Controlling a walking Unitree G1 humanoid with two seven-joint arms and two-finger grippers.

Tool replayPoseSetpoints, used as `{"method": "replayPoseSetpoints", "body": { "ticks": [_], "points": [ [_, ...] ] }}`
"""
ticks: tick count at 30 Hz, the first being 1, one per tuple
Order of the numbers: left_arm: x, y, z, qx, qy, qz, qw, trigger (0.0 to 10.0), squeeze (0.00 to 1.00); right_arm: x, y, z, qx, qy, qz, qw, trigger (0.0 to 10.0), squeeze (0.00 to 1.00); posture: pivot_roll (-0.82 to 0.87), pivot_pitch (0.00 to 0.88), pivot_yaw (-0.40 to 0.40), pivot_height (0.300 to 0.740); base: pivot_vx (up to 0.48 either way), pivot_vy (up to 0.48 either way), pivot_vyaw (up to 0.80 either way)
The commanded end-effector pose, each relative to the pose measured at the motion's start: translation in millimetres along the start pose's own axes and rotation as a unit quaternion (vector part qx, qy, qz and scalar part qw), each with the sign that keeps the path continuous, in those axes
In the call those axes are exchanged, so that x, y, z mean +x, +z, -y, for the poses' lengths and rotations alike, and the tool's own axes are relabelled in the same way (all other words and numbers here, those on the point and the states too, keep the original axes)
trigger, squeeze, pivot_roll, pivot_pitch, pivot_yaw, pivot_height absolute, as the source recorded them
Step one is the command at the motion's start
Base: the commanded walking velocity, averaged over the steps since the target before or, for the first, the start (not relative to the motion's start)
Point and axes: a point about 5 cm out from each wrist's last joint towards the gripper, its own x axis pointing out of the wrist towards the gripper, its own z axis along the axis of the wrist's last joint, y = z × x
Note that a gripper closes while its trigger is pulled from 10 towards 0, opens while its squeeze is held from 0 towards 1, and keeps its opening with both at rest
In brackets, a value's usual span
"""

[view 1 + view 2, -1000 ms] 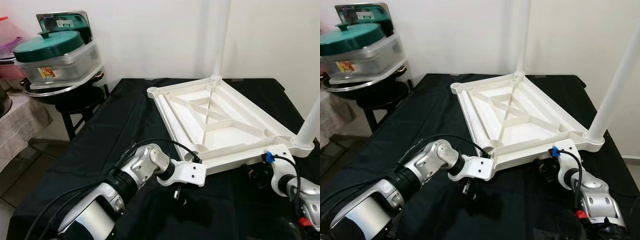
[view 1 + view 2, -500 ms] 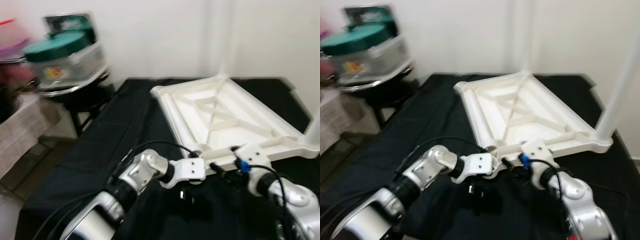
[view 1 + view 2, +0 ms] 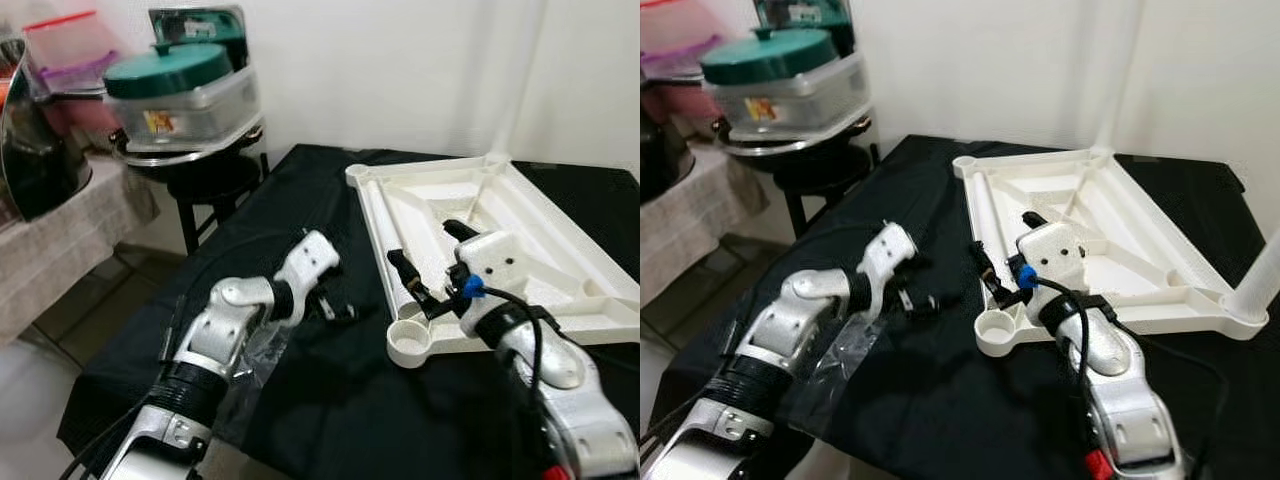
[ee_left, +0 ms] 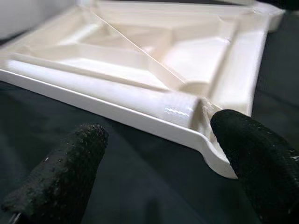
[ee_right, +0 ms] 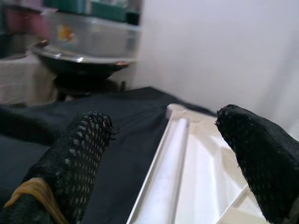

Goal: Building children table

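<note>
- On the black-draped worktop [image 3: 330, 400] the white tabletop [image 3: 520, 240] lies upside down, ribs up, toward the right and far side, its near-left corner socket [image 3: 410, 342] empty.
- A loose white leg [image 3: 408, 232] lies inside the tabletop along its left rim.
- Right claw [image 3: 420, 285] hovers over the near end of that leg, fingers spread wide, holding nothing.
- Left claw [image 3: 335, 308] sits just left of the tabletop's left rim, low over the cloth, fingers wide apart and empty.
- A clear plastic bag [image 3: 840, 350] lies on the cloth under the left arm.
- Far left, a green-lidded container [image 3: 185, 90] rests on a stool [image 3: 215, 185].
</note>
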Motion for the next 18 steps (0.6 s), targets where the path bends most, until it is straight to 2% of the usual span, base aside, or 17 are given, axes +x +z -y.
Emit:
{"method": "replayPoseSetpoints", "body": {
  "ticks": [1, 4, 5, 6, 7, 8, 9, 13, 18],
  "points": [
    [-9.3, -11.4, -5.1, -0.012, 0.034, -0.019, 0.999, 10.0, 0.00, 1.2, 1.4, 0.3, -0.001, -0.025, 0.003, 1.000, 10.0, 0.00, -0.03, 0.000, 0.023, 0.740, 0.000, 0.000, 0.00],
    [-12.5, -11.8, -6.5, -0.019, 0.055, -0.024, 0.998, 10.0, 0.00, 2.0, 2.6, 1.8, 0.002, -0.042, 0.004, 0.999, 10.0, 0.00, -0.03, 0.000, 0.023, 0.740, 0.000, 0.000, 0.00],
    [-14.5, -14.0, -15.2, -0.026, 0.110, -0.032, 0.993, 10.0, 0.00, 1.9, 2.2, 4.4, 0.005, -0.068, 0.007, 0.998, 10.0, 0.00, -0.03, 0.000, 0.022, 0.740, 0.000, 0.000, 0.00],
    [-14.5, -14.0, -15.2, -0.026, 0.110, -0.032, 0.993, 10.0, 0.00, 1.9, 2.2, 4.4, 0.005, -0.068, 0.007, 0.998, 10.0, 0.00, -0.03, 0.000, 0.022, 0.740, 0.000, 0.000, 0.00],
    [-15.9, -17.9, -25.9, -0.047, 0.171, -0.035, 0.984, 10.0, 0.00, 1.0, 0.6, 7.0, 0.009, -0.093, 0.008, 0.996, 10.0, 0.00, -0.03, 0.000, 0.022, 0.740, 0.000, 0.000, 0.00],
    [-15.9, -17.9, -25.9, -0.047, 0.171, -0.035, 0.984, 10.0, 0.00, 1.0, 0.6, 7.0, 0.009, -0.093, 0.008, 0.996, 10.0, 0.00, -0.03, 0.000, 0.022, 0.740, 0.000, 0.000, 0.00],
    [-17.5, -17.6, -29.3, -0.059, 0.202, -0.024, 0.977, 10.0, 0.00, 0.8, -3.4, 5.3, 0.019, -0.103, 0.002, 0.994, 10.0, 0.00, -0.03, 0.000, 0.024, 0.740, 0.000, 0.000, 0.00],
    [-18.4, -17.8, -29.6, -0.062, 0.210, -0.022, 0.975, 10.0, 0.00, 0.5, -5.8, 3.1, 0.024, -0.105, -0.002, 0.994, 10.0, 0.00, -0.03, 0.000, 0.023, 0.740, 0.000, 0.000, 0.00],
    [-25.6, -17.1, -28.0, -0.067, 0.236, -0.013, 0.969, 10.0, 0.00, -0.8, -14.4, -7.7, 0.043, -0.108, -0.018, 0.993, 10.0, 0.00, -0.02, 0.000, 0.021, 0.740, 0.000, 0.000, 0.00]
  ]
}}
